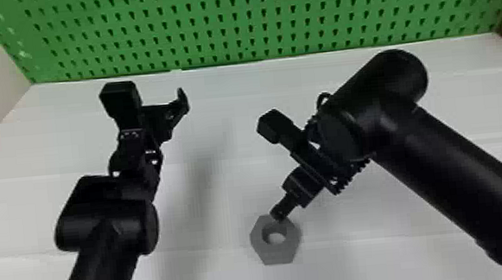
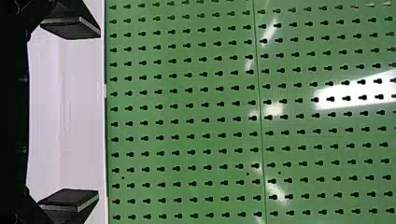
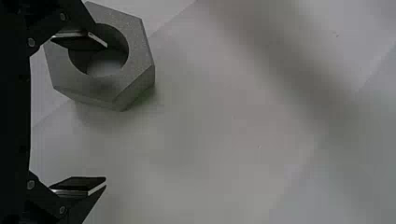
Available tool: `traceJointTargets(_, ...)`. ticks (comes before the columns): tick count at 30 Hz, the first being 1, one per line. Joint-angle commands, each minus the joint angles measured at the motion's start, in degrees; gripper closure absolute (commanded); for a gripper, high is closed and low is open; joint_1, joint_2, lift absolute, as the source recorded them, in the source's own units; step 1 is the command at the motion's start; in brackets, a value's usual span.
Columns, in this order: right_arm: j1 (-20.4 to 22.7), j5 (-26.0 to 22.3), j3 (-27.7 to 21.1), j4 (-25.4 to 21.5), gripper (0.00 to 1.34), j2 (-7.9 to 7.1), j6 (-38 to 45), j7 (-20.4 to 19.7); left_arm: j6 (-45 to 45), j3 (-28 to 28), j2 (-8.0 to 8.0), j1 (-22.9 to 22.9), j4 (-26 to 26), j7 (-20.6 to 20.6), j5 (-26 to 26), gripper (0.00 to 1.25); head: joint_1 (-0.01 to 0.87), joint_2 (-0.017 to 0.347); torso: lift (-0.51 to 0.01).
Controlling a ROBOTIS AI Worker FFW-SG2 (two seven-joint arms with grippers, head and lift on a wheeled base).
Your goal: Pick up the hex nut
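Hex nut (image 1: pixel 265 251) on white table (image 1: pixel 368 248); open right end effector (image 1: pixel 284 206) near.

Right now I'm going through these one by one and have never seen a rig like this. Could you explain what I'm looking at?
It is a robot with two black arms, each ending in a two-fingered hand. The head view looks forward and down, with the left arm on the left and the right arm on the right. The other two views come from cameras on the wrists, shown turned sideways. A grey hex nut lies on a white surface, with a green pegboard behind. Nothing is held: the left hand is open, facing the pegboard, and the right hand is open by the nut, one finger overlapping its hole in that wrist view.
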Motion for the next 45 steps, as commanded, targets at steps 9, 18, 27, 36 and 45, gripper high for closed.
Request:
traceJointTargets(9, -0.57, 0.00, 1.43, 3.74, 0.26, 1.21, 0.17, 0.09, -0.18, 0.01, -0.03, 0.00, 0.00, 0.01, 0.01, 0.08, 0.785, 0.149, -0.082)
traceJointTargets(18, -0.57, 0.00, 1.43, 6.38, 0.26, 2.09, 0.17, 0.00, -0.35, -0.08, -0.03, 0.00, 0.00, 0.01, 0.01, 0.08, 0.785, 0.149, -0.082)
traceJointTargets(27, -0.49, 1.67, 1.25, 8.75, 0.26, 3.32, 0.17, 0.09, -0.53, -0.17, -0.03, 0.00, 0.00, 0.01, 0.01, 0.08, 0.785, 0.149, -0.082)
traceJointTargets(36, -0.31, 2.64, 0.11, 11.12, 0.26, 4.11, 0.17, 0.09, -0.62, -0.17, -0.03, 0.00, 0.00, 0.01, 0.01, 0.08, 0.785, 0.149, -0.082)
traceJointTargets(45, -0.22, 2.90, 0.28, 13.15, 0.52, 4.46, -0.44, 0.17, -0.70, -0.08, -0.03, 0.00, 0.00, 0.01, 0.01, 0.08, 0.785, 0.149, -0.082)
